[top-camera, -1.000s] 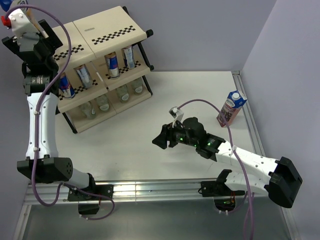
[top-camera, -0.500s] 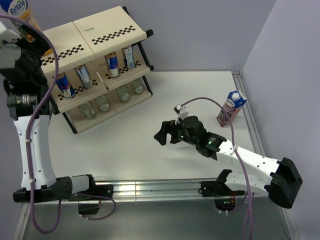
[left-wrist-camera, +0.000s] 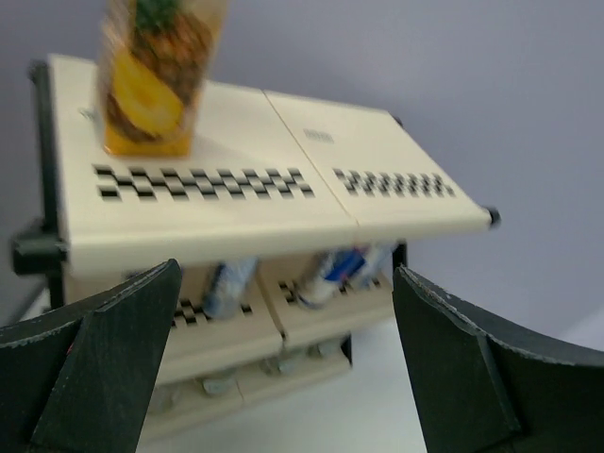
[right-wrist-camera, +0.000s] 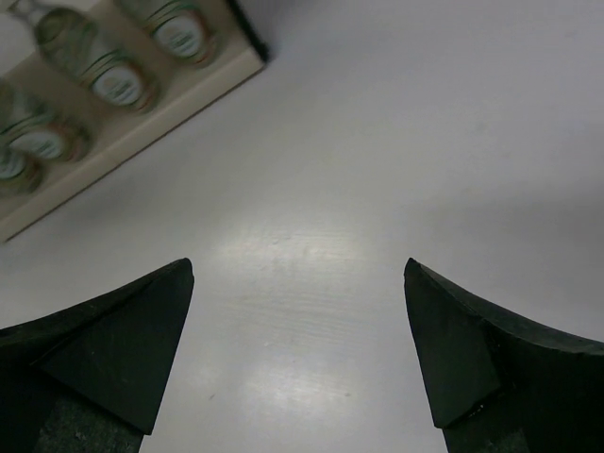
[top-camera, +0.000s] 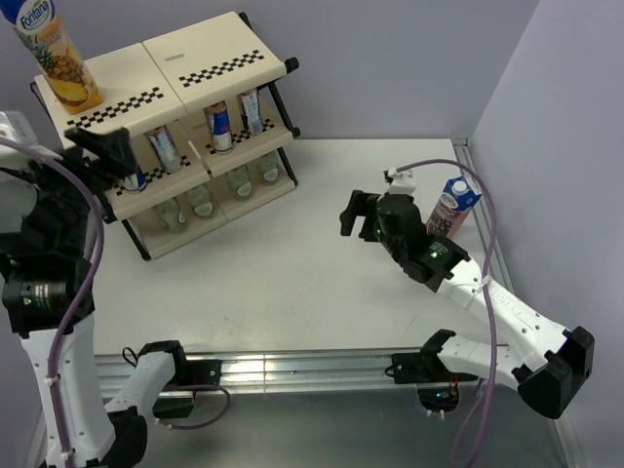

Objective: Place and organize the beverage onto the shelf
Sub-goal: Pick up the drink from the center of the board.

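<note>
Right claw (right-wrist-camera: 298, 269): I find the jaws spread wide with nothing between them, hanging over the bare middle of the desk (top-camera: 263, 283).
Grape carton (top-camera: 450, 208): upright near the right edge of the desk, close to the right arm's wrist but apart from its jaws. Not yet shelved.
Left claw (left-wrist-camera: 285, 283): jaws wide apart and empty, facing the front of the shelf near its left end.
Shelf (top-camera: 210, 49): stands at the far left corner of the desk.
Bottom tier: four clear bottles (top-camera: 202, 200) in a row.
Middle tier: four cans (top-camera: 221, 125) in a row.
Top tier: pineapple carton (top-camera: 54, 58) upright at the left end; the right panel is bare.
Progress, my judgement: nine of ten drinks are placed. Only the grape carton remains, and the right claw is the nearer one to fetch it.
</note>
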You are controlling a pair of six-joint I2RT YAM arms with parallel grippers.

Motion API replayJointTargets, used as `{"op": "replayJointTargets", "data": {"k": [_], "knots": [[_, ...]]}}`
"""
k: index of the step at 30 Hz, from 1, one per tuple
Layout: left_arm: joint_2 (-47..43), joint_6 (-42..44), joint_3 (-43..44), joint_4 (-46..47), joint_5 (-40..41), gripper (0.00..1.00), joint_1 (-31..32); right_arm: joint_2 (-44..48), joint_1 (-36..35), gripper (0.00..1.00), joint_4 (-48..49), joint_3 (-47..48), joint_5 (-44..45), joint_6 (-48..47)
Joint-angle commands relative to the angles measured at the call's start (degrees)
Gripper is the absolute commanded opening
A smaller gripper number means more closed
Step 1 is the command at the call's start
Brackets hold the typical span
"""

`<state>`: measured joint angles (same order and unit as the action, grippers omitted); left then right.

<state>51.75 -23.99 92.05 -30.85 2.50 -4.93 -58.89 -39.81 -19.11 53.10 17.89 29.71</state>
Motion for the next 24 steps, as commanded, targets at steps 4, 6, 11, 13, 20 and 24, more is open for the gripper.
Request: {"op": "replayJointTargets", "data": {"k": [4,6,11,13,20,24], "knots": [[-8.6,-2.7,-18.0,7.5,-22.8,1.0,0.3,2.7,7.7,0.99,-12.0,5.2,15.3,-3.1],[-10.5,-2.7,-23.6,9.8,-26.7,1.0,0.8,2.6,10.2,0.99,-12.2,5.5,16.1,-4.0],[-10.4,-4.2,-31.6,10.9,-30.5,0.99,4.1,1.5,19.1,1.0,-13.8,7.7,21.5,-3.4],[-10.4,-3.5,-34.2,10.5,-29.6,1.0,6.7,1.8,21.5,1.0,-13.1,7.9,23.5,-2.4],[-12.5,-2.5,-42.7,12.3,-26.3,0.99,13.2,-4.5,29.1,1.0,-10.9,12.6,26.2,-3.4],[-13.6,-1.4,-45.8,11.6,-27.2,1.0,13.5,-9.8,32.1,1.0,-11.1,16.7,26.8,-3.1]]}}
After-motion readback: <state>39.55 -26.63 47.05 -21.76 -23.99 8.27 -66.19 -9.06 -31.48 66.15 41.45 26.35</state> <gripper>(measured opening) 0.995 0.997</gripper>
